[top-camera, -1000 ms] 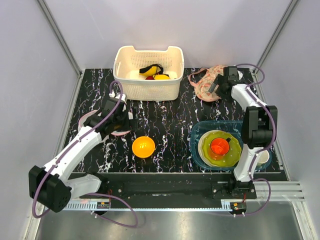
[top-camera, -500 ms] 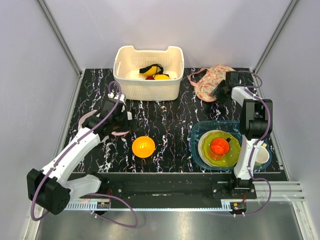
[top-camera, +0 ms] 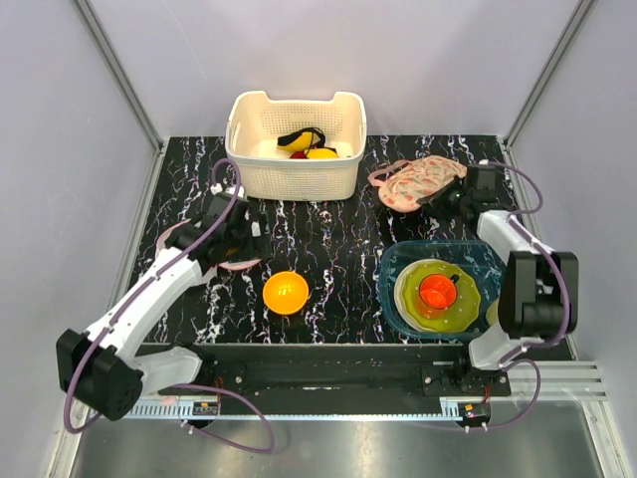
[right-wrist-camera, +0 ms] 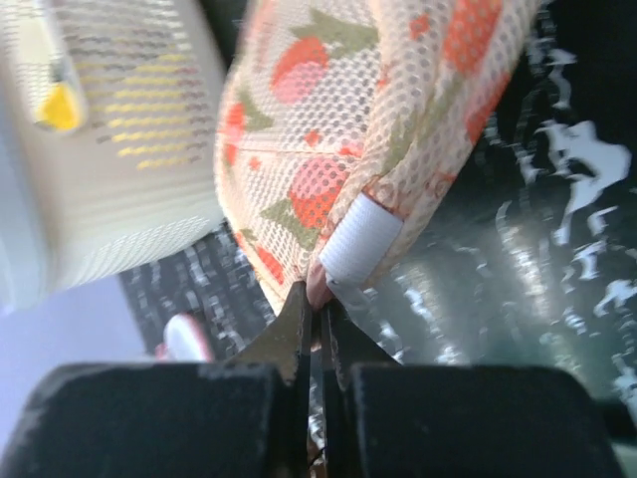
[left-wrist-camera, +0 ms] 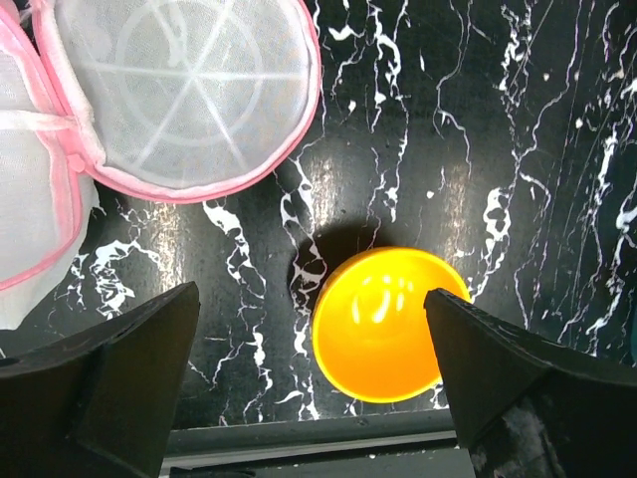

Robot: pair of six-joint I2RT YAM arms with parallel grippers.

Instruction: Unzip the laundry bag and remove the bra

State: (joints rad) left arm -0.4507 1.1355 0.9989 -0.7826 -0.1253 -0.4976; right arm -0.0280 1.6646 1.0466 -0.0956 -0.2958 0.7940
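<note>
The laundry bag (top-camera: 416,182) is seen at the far right of the black, white-veined table (top-camera: 338,239), just right of the slotted cream plastic basket (top-camera: 296,174). It is a soft half-moon pouch of fine mesh, printed with red-pink strawberries and green leaves. Its near edge is pinched between the closed jaws of the right gripper (right-wrist-camera: 318,299), directly below a small white tab (right-wrist-camera: 360,241), and the fabric is lifted in a curve above the fingers. The left gripper (left-wrist-camera: 314,398) is held wide open, gripping nothing, above a glossy round orange bowl (left-wrist-camera: 383,324), near a domed white mesh item (left-wrist-camera: 189,90) edged in pink.
</note>
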